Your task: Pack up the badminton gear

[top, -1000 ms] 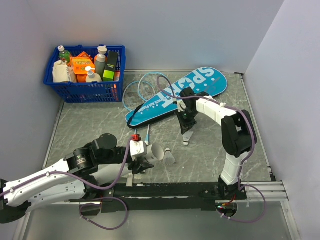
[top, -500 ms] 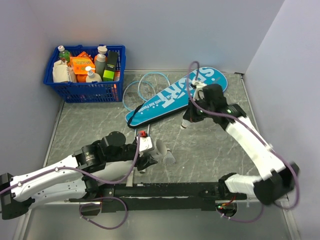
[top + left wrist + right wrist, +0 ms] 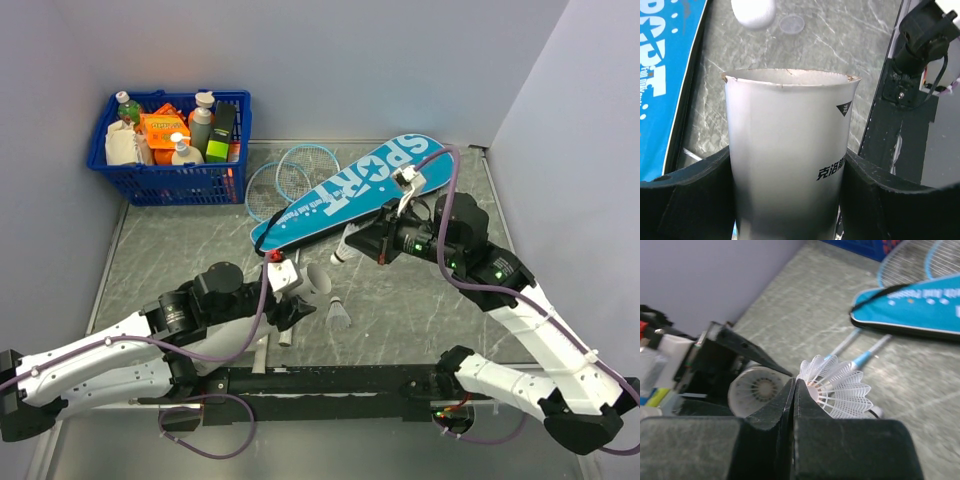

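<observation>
My left gripper [image 3: 298, 300] is shut around a white tube [image 3: 787, 150] with black print, its open mouth [image 3: 759, 388] facing my right gripper. My right gripper [image 3: 796, 382] is shut on the skirt edge of a white shuttlecock [image 3: 840, 385], held in the air just right of the tube's mouth [image 3: 318, 285]. A second shuttlecock [image 3: 339, 314] lies on the table in front of the tube. The teal "SPORT" bag [image 3: 350, 190] lies diagonally at the back. Two light-blue rackets [image 3: 285, 175] lie partly under it, and their handles reach down past my left gripper.
A blue basket [image 3: 170, 180] of bottles and packets stands at the back left. A small clear cap [image 3: 792, 23] lies on the table beyond the tube. Grey walls close in the left, back and right sides. The black rail [image 3: 340, 380] runs along the near edge.
My right arm has lifted the shuttlecock off the table, swung left and turned level, bringing it near the tube's mouth. My left arm with the tube has shifted only slightly.
</observation>
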